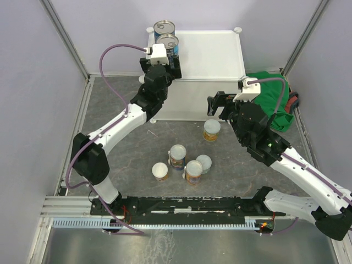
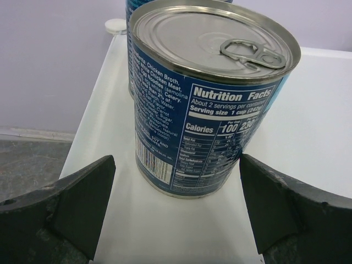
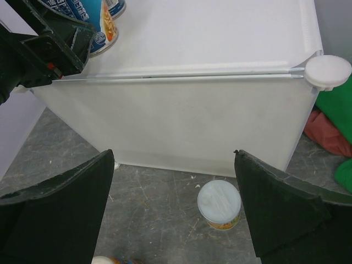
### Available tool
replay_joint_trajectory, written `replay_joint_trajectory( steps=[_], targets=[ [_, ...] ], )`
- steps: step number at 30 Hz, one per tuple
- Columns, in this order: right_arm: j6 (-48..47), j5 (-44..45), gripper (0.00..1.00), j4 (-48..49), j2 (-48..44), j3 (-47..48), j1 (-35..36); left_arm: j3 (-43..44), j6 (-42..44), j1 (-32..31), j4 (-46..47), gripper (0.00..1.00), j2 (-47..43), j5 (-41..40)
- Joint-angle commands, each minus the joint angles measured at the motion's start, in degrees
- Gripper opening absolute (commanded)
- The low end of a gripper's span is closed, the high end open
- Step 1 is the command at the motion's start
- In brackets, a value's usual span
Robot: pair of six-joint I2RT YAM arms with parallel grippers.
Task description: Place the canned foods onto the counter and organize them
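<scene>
Two dark blue cans [image 1: 164, 27] [image 1: 168, 42] with silver pull-tab tops stand at the far left corner of the white counter [image 1: 212, 55]. My left gripper [image 1: 164, 56] is open at the nearer blue can [image 2: 209, 104]; its fingers [image 2: 82, 203] flank the can's base without touching it. Several yellow-labelled cans with pale lids stand on the grey floor, one [image 1: 212, 130] close to the counter's front. My right gripper [image 1: 219, 107] is open and empty above that can [image 3: 219, 203], which sits toward its right finger [image 3: 280, 214].
A cluster of cans [image 1: 184, 163] stands mid-floor in front of the arm bases. A green cloth [image 1: 272, 99] with a red item lies right of the counter. The counter has round white knobs [image 3: 328, 71] at its corners. Grey walls close in the sides.
</scene>
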Motion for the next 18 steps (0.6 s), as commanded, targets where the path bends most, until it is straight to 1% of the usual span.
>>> replay_joint_trajectory(
  steps=[1,11,14,18],
  targets=[
    [0.83,-0.65,0.97,0.88,-1.79,0.23,0.02,-0.81,-1.88,1.16,1.38,0.99,-3.58,-2.21],
    [1.37,-1.39,0.97,-1.10,-1.46,1.38,0.14,-2.67,-1.82,1.34,0.98,0.99,-5.82,-1.96],
    [1.16,-1.38,0.97,-2.94,-0.51,2.25,0.19,-3.25,-1.88,1.32,1.30,0.99,-6.82,0.80],
    [0.52,-1.34,0.97,-4.82,-0.22,2.45,0.52,-4.14,-2.24,1.34,1.73,0.99,-8.52,8.34]
  ],
)
